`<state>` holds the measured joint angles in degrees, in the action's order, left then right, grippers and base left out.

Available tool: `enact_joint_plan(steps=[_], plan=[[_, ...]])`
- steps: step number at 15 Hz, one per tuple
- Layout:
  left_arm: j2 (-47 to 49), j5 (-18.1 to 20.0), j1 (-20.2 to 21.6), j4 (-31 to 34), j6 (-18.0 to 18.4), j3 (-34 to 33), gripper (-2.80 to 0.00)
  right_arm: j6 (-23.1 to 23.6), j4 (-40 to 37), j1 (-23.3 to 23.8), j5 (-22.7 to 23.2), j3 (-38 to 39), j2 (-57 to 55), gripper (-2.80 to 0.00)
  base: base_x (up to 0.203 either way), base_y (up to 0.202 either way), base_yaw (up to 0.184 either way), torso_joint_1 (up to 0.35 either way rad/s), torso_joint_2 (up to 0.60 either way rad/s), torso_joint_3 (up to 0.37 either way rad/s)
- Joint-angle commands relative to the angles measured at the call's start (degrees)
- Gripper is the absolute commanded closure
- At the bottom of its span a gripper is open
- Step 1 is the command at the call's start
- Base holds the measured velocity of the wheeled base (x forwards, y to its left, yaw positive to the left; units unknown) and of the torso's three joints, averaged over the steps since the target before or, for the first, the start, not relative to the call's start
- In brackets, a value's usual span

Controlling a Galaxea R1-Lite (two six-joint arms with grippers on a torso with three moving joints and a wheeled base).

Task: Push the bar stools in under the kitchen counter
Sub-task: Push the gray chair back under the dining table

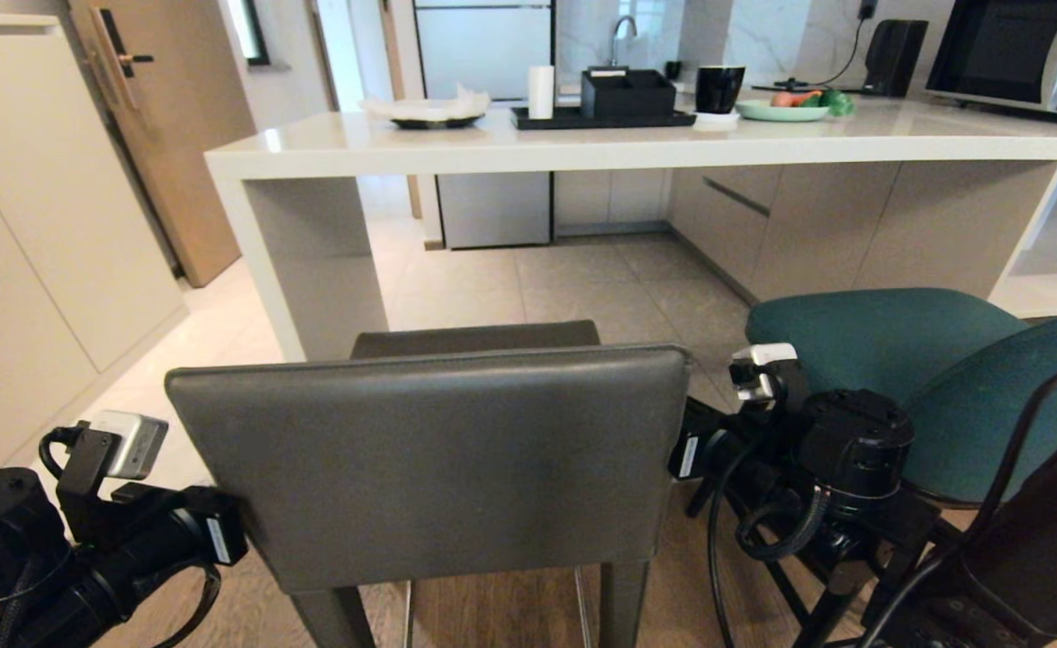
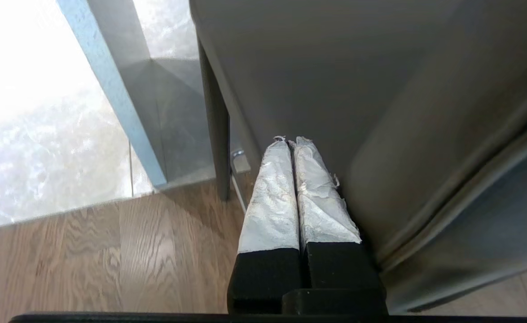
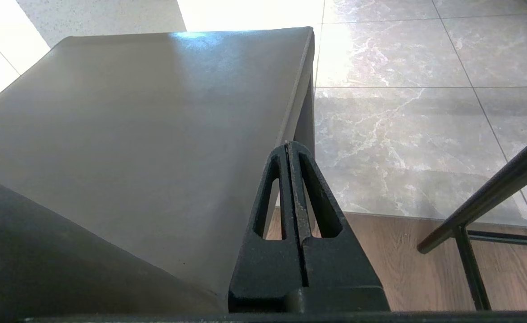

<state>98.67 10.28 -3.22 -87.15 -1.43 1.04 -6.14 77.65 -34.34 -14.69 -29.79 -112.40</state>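
Note:
The dark grey bar stool point(image 1: 429, 459) stands right in front of me, its low back facing me and its seat short of the kitchen counter point(image 1: 582, 144). To its right stands the teal bar stool point(image 1: 880, 342), also outside the counter. My left arm point(image 1: 132, 540) reaches to the grey stool's left edge. In the left wrist view the left gripper point(image 2: 290, 141) is shut, its white-wrapped fingers lying along the stool's grey side point(image 2: 357, 89). My right arm point(image 1: 799, 450) is at the stool's right edge. There the right gripper point(image 3: 288, 144) is shut beside the grey seat point(image 3: 155, 125).
The counter's slab side panel point(image 1: 312, 270) stands just left of the grey stool's path. A black tray point(image 1: 600, 117), black cup point(image 1: 719, 88), green plate point(image 1: 781, 110) and microwave point(image 1: 1015, 54) sit on the counter. The teal stool's black legs point(image 3: 483, 202) are close to my right gripper.

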Motion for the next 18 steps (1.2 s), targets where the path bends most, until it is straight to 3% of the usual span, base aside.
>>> enact_joint_plan(steps=[1,3,4,11,18], plan=[[-0.1,-0.1,2.2,-0.5,-0.1,-0.5,0.0,-0.1,0.3,0.1,-0.1,0.1,0.0,0.0,0.0,0.0,0.0,0.0,0.0,0.0],[-0.6,0.2,7.2,-0.5,-0.3,-1.0,0.0,-0.1,0.3,0.3,-0.1,0.1,0.0,0.0,0.0,0.0,0.0,0.0,0.0,0.0],[-1.3,0.4,7.4,-0.5,-0.2,-1.0,0.0,-0.2,0.3,0.4,-0.1,0.1,-0.2,0.0,0.0,0.0,0.0,0.0,0.0,0.0],[-0.8,-0.2,-5.4,-0.5,-0.8,1.8,0.0,0.2,-1.4,0.2,0.1,-3.1,-1.1,0.0,0.0,0.0,0.0,0.0,0.0,0.0],[0.9,-0.5,-6.4,-0.5,-1.3,2.7,0.0,0.1,-3.2,0.4,-0.1,-4.7,-1.2,0.0,0.0,0.0,0.0,0.0,0.0,0.0]])
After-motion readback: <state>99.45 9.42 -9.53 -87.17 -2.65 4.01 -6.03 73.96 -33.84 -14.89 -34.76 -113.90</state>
